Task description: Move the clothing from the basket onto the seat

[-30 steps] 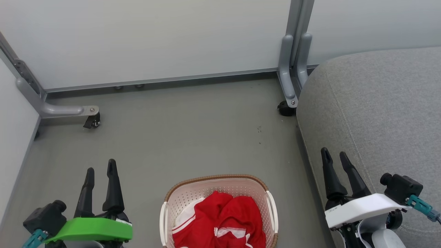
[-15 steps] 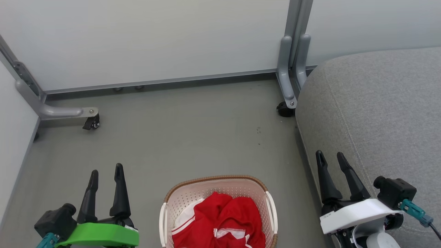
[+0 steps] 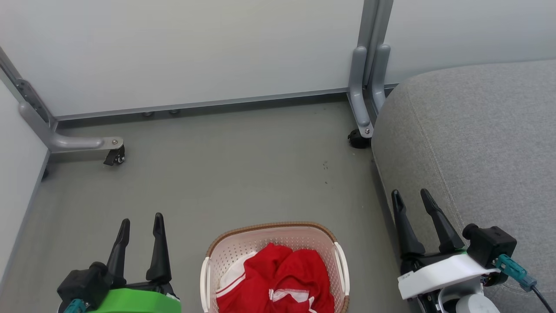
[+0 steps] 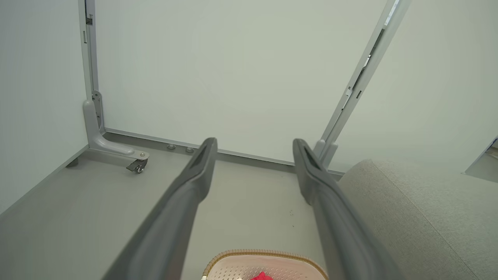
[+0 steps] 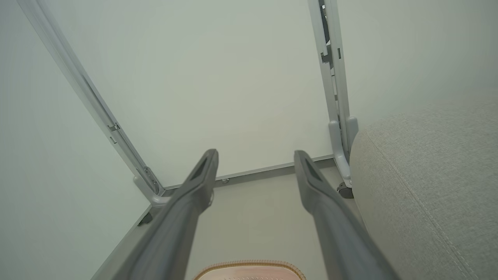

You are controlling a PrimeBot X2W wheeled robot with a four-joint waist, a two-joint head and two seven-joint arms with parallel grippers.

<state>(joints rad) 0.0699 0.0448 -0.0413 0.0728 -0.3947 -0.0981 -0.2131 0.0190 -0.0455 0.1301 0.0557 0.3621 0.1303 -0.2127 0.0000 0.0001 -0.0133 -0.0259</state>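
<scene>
Overhead, in the head view, one basket is seen on the grey floor, with the clothing heaped inside as one red-and-white bundle; separate pieces cannot be counted. One seat lies to its right, apart from it. Two grippers flank the basket, the left gripper and the right gripper, each spread wide and empty. Two castors are counted under the panel wall.

In the left wrist view, the left gripper is shown parted above the basket, a red scrap of clothing and the seat.

In the right wrist view, the right gripper is likewise parted, with the basket below and the seat at the right.
</scene>
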